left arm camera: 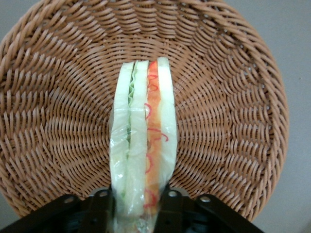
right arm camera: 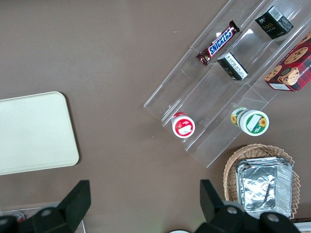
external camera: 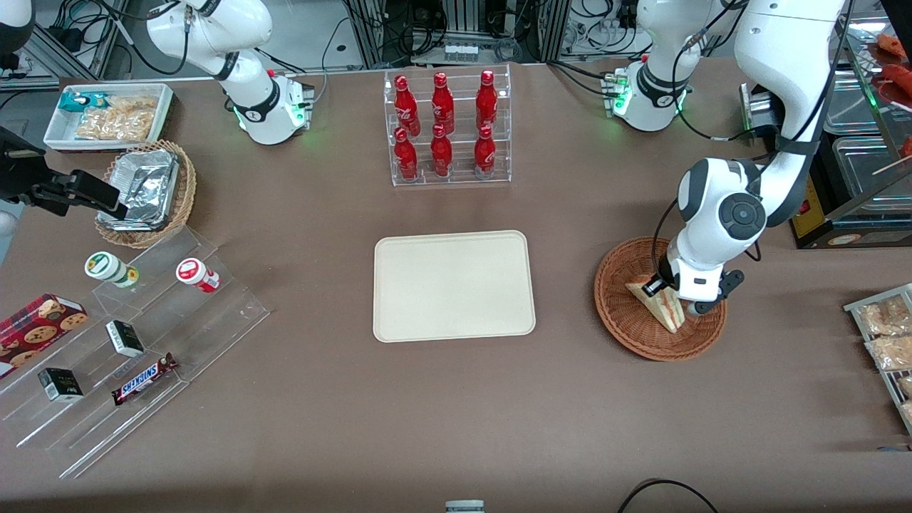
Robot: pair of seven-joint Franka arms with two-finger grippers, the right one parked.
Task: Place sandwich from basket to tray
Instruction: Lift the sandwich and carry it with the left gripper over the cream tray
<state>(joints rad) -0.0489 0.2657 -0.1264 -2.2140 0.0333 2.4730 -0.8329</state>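
The sandwich (external camera: 659, 303) (left arm camera: 143, 141), a wrapped wedge of pale bread with red and green filling, stands on edge in the reddish-brown wicker basket (external camera: 627, 328) (left arm camera: 228, 111). My left gripper (external camera: 666, 293) (left arm camera: 141, 206) is down in the basket, its black fingers (left arm camera: 99, 206) pressed against both sides of the sandwich, shut on it. The beige tray (external camera: 454, 285) (right arm camera: 34, 131) lies flat in the middle of the table with nothing on it, well away from the basket toward the parked arm's end.
A clear rack of red bottles (external camera: 447, 128) stands farther from the front camera than the tray. A tan basket of foil containers (external camera: 146, 189), a white bin of snacks (external camera: 110, 114) and a clear stepped snack display (external camera: 128, 342) lie toward the parked arm's end. Packets in a bin (external camera: 883, 335) sit near the basket.
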